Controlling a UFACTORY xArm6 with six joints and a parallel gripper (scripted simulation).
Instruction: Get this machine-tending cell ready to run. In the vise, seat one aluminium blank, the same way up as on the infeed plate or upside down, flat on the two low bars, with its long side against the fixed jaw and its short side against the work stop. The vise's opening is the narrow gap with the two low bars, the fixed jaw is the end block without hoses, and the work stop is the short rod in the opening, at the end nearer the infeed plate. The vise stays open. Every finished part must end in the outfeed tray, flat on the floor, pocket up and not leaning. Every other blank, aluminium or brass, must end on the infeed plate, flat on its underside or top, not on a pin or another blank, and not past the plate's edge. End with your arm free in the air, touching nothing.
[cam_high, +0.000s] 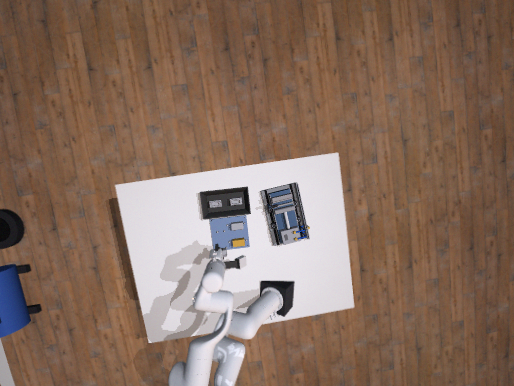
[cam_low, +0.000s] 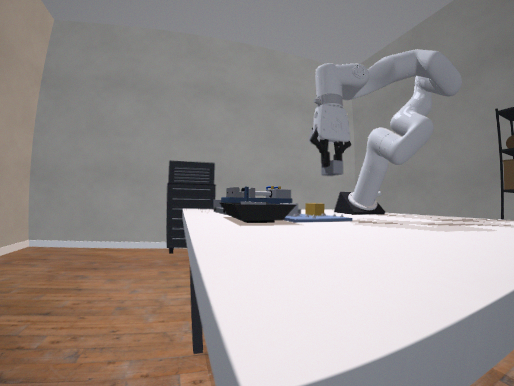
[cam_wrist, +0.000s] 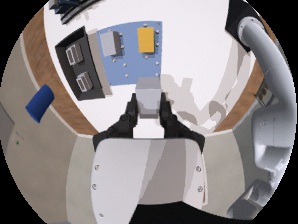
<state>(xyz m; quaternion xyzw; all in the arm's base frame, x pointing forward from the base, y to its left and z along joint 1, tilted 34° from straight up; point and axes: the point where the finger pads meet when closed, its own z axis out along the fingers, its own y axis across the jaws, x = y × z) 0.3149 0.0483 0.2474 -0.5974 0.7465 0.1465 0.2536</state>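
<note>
Top view, left to right across the white rectangular table (cam_high: 150, 225): the black rectangular outfeed tray (cam_high: 225, 191) holds two grey finished parts (cam_high: 215, 203) lying side by side on its floor. Just below it, the blue flat infeed plate (cam_high: 220, 231) carries a grey aluminium blank (cam_high: 237, 226) and a yellow brass blank (cam_high: 238, 243). Further right stands the blue-and-grey machine vise (cam_high: 285, 214), its hosed end towards the arm's black base (cam_high: 286, 287).

The white six-joint arm (cam_high: 215, 300) reaches over the table's near side, with the black-fingered gripper (cam_low: 332, 161) raised well above the table, off the plate's edge nearer the arm's base. Its fingers stand partly closed, clamped on the two opposite sides of a second grey aluminium block (cam_wrist: 148, 92), which hangs in the air touching nothing else. In the exterior view this block (cam_low: 332, 168) protrudes below the fingertips, well above the plate. The wrist view shows the plate and both resting blanks beyond the held block, with the tray to the left.
</note>
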